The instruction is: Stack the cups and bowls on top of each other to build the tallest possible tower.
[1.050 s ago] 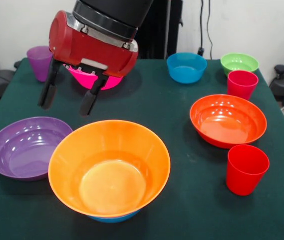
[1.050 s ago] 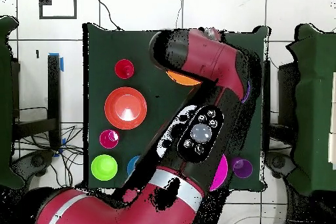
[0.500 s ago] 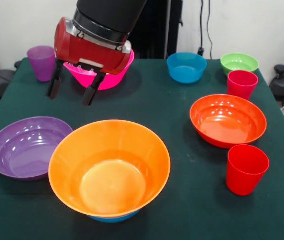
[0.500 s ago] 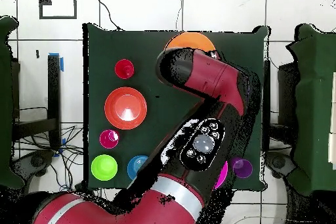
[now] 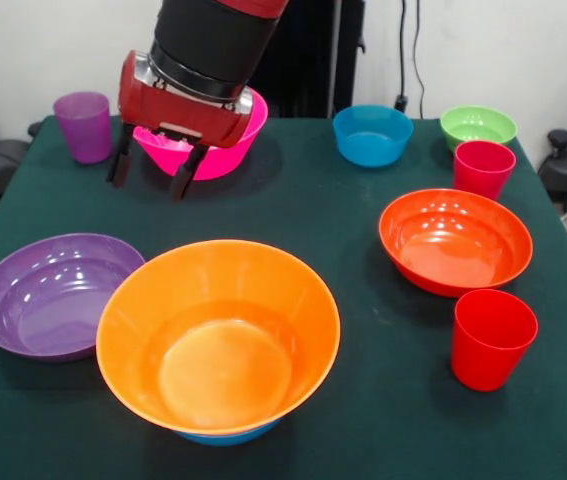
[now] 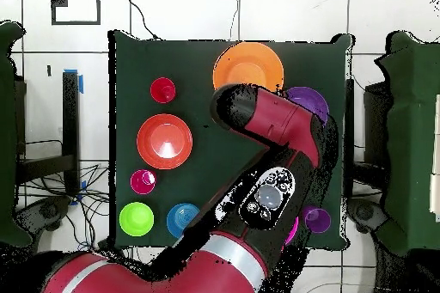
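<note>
Red arm (image 5: 208, 45) high; tool (image 5: 151, 170) spread beside pink bowl (image 5: 225, 150)

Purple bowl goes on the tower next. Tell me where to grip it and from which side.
Probably grip the purple bowl by its thin rim, coming straight down with one finger inside and one outside. It sits upright and open, too wide to span. Take the far rim, away from the orange bowl close beside it. The gripper is open.

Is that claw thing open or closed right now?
Open: the gripper shows its two black fingers spread apart, empty, beside the pink bowl.
</note>
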Tool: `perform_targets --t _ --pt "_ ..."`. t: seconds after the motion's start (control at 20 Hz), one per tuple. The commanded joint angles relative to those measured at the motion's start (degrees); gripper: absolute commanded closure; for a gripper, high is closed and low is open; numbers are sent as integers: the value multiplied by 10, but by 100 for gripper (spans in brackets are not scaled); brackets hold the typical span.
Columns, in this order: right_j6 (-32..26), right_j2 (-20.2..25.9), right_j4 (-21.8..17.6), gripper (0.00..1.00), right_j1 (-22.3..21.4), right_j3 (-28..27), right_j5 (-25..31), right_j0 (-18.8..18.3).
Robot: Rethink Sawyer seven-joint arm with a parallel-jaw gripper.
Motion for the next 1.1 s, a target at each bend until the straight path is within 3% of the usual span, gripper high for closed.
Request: perform_targets --t 0.05,0.6,0.95,1.1 --pt "102 73 -43 0 28 61 -41 13" --pt "121 79 -35 0 76 51 -115 9" --pt "135 57 -28 0 115 24 -174 20" --pt "147 47 -15 0 133 17 -172 27"
